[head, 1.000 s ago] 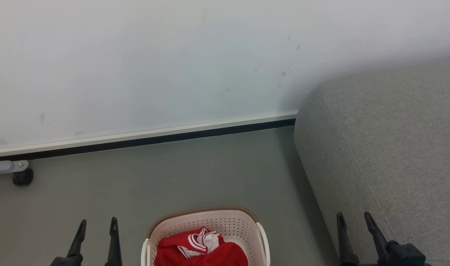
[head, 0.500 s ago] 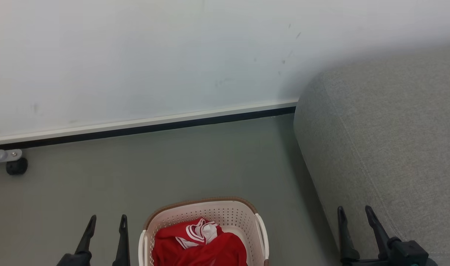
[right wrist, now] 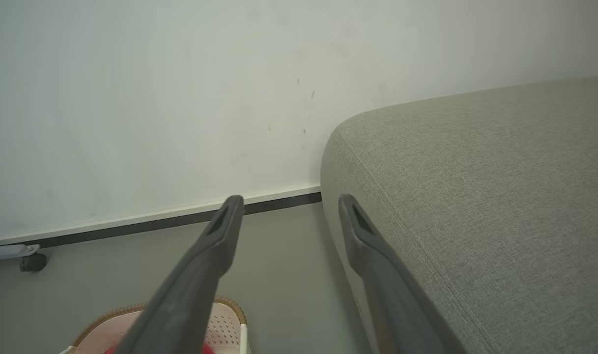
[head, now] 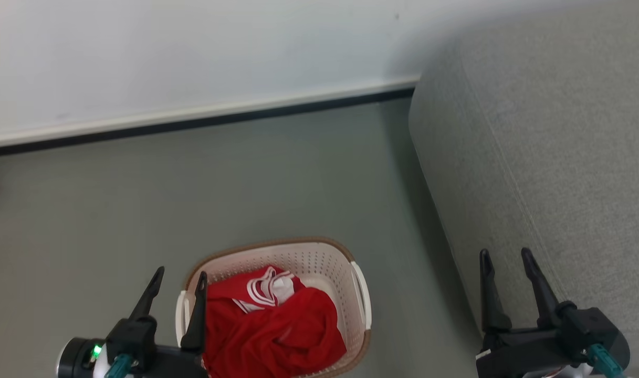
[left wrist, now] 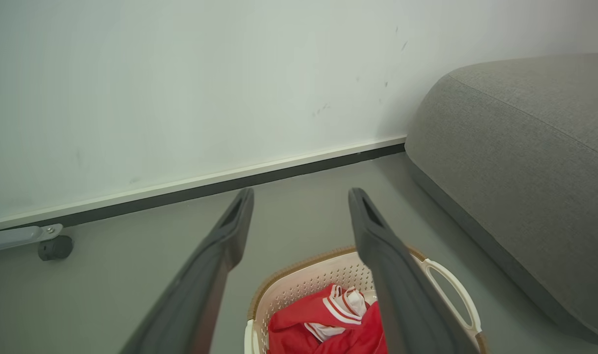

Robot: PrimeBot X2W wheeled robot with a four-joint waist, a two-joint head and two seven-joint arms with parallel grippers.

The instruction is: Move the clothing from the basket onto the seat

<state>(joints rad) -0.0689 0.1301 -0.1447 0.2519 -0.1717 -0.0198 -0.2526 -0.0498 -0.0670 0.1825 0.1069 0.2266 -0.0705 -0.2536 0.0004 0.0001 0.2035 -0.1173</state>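
Observation:
The red clothing [head: 274,325] with white striped trim lies crumpled in the cream basket [head: 319,257] on the floor at the bottom centre of the head view. My left gripper [head: 178,274] is open, its right finger over the basket's left rim. The left wrist view looks past its fingers [left wrist: 230,231] at the clothing [left wrist: 328,327] and the basket [left wrist: 308,278] below. My right gripper [head: 503,256] is open and empty at the front edge of the grey seat [head: 550,147]. In the right wrist view the seat [right wrist: 485,187] spreads to the right and the basket [right wrist: 227,314] peeks in below.
A white wall with a dark baseboard [head: 193,123] runs behind the basket. A black caster [left wrist: 55,247] on a grey leg stands by the wall at the left. Bare grey floor [head: 245,184] lies between the basket and the wall.
The head camera has tilted down, so the whole scene has shifted up and more of the basket shows. My left gripper now stands closer to the basket's left rim.

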